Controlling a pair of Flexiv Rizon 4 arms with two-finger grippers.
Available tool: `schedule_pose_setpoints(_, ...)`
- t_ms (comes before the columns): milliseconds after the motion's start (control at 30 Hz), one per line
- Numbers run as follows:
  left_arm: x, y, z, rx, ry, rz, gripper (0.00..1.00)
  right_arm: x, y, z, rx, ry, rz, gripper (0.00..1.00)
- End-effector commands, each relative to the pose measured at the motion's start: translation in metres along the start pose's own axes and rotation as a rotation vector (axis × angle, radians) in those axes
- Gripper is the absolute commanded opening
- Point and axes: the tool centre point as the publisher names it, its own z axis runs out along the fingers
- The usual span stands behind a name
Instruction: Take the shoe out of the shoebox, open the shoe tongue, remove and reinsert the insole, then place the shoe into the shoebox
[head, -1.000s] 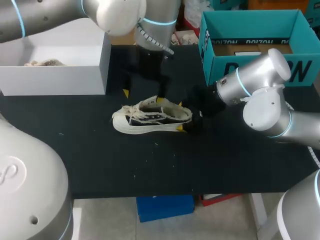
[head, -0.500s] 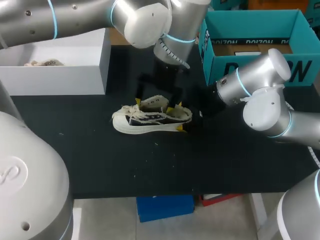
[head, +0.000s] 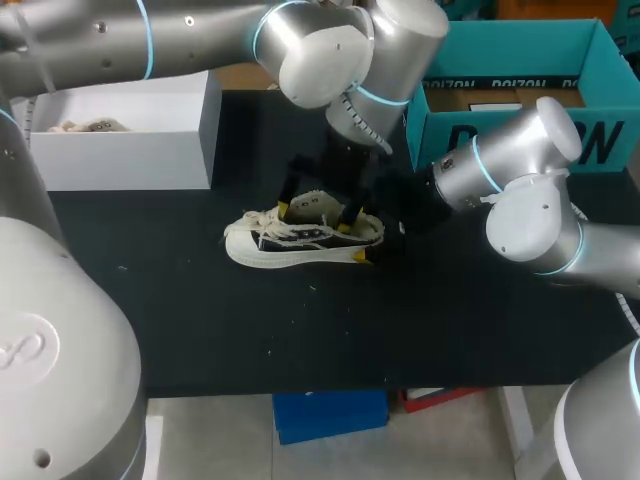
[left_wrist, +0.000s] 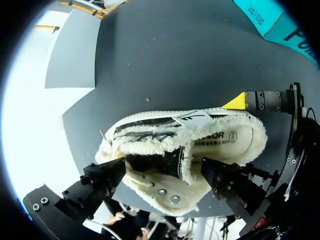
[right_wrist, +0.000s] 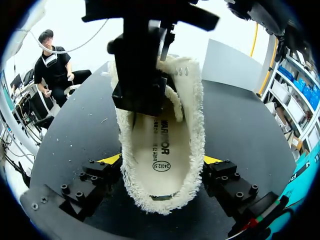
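Item: one low shoe (head: 305, 238), pale fleecy lining, dark side panels, pale sole and laces, standing upright on its sole near the middle of the black worktop (head: 300, 330), toe toward the robot's left, outside either box. The printed insole (right_wrist: 157, 150) lies seated inside, visible through the open collar. Right pincer (head: 368, 238): at the heel end, a yellow-tipped finger (right_wrist: 112, 159) pressed against each side of the heel, gripping the shoe. Left pincer (head: 315, 212): reaching in from the left and hanging just above the shoe's opening, fingers spread wide along the shoe's length, one near the laces and one near the collar, holding nothing; in its own wrist view the dark fingers (left_wrist: 100, 182) sit at either side of the tongue (left_wrist: 160, 161), and whether they touch the lining cannot be told. Teal shoebox (head: 420, 120): open-topped, at the far right of the worktop, behind the right arm. White box (head: 120, 150): at the far left, a pale object inside, too small to identify.
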Motion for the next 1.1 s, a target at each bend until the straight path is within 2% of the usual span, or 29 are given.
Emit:
schedule_pose_setpoints(33,0.002,-0.006,0.004,-0.016,-0.008,-0.004,1.0,0.0,0.0,0.003,0.004,-0.001,0.002,0.0)
schedule_pose_setpoints(67,0.001,-0.006,0.004,-0.017,-0.008,-0.006,1.0,0.0,0.0,0.003,0.004,-0.001,0.002,0.0)
schedule_pose_setpoints(100,0.0,-0.006,0.004,-0.017,-0.008,-0.008,0.91,0.0,0.0,0.003,0.004,-0.001,0.002,0.0)
schedule_pose_setpoints(133,-0.001,-0.006,0.004,-0.016,-0.013,-0.01,0.71,0.0,0.0,0.003,0.004,-0.001,0.002,0.0)
schedule_pose_setpoints(200,-0.002,-0.006,0.004,-0.015,-0.017,-0.011,0.51,0.0,0.0,0.003,0.004,-0.001,0.002,0.0)
schedule_pose_setpoints(233,-0.003,-0.006,0.005,-0.014,-0.025,-0.009,0.37,0.0,0.0,0.003,0.004,-0.001,0.002,0.0)
schedule_pose_setpoints(333,-0.004,-0.005,0.006,-0.015,-0.029,-0.007,0.15,0.0,0.0,0.003,0.004,-0.001,0.002,0.0)
schedule_pose_setpoints(367,-0.005,-0.005,0.006,-0.014,-0.031,-0.006,0.0,0.0,0.0,0.003,0.004,-0.001,0.002,0.0)
schedule_pose_setpoints(800,-0.011,-0.001,0.006,-0.016,-0.035,0.017,0.0,0.0,0.0,0.003,0.004,-0.001,0.002,0.0)
schedule_pose_setpoints(1100,-0.023,-0.001,-0.008,-0.01,0.033,0.031,0.0,0.0,0.0,0.003,0.004,-0.001,0.002,0.0)
